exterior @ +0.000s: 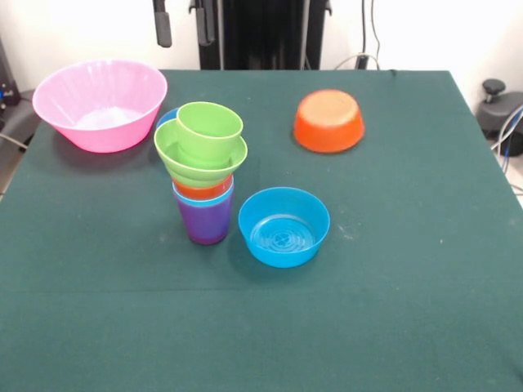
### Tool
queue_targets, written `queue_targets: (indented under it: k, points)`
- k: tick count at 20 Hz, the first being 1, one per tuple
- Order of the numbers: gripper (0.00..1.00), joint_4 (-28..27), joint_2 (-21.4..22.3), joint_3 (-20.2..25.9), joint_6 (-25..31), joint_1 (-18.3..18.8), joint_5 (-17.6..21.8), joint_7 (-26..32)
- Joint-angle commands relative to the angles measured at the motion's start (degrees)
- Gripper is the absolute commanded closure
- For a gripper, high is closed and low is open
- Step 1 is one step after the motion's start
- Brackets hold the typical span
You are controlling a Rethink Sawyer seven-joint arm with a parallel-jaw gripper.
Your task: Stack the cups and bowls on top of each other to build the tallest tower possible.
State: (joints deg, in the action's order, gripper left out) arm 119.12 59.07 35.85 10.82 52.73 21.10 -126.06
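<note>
The tower [204, 175] stands left of the table's middle. Its base is a purple cup [204, 222]; nested in it are a light blue cup [225, 196] and an orange cup [200, 190], then a green bowl [173, 151] and a tilted green cup [211, 129] on top. A blue bowl [283, 226] sits upright just right of the tower. A second blue bowl [167, 117] peeks out behind the tower. An orange bowl [329, 121] lies upside down at the back right. A large pink bowl [100, 104] stands at the back left. My gripper [183, 24] hangs open and empty at the top edge, far behind the tower.
The black pedestal [261, 33] stands behind the green table's far edge [392, 72]. Cables and a dark object [500, 110] lie off the table's right side.
</note>
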Motion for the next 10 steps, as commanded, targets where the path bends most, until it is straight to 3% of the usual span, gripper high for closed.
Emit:
queue_targets:
  k: [1,6,10]
  points:
    - [0.00,0.93,-1.29,0.68,3.56,-1.76,1.11,0.47]
    - [0.00,0.01,-3.07,-1.89,1.82,-4.30,2.67,-0.93]
    - [0.00,-3.42,-8.07,-8.24,-1.93,-10.19,5.74,-3.20]
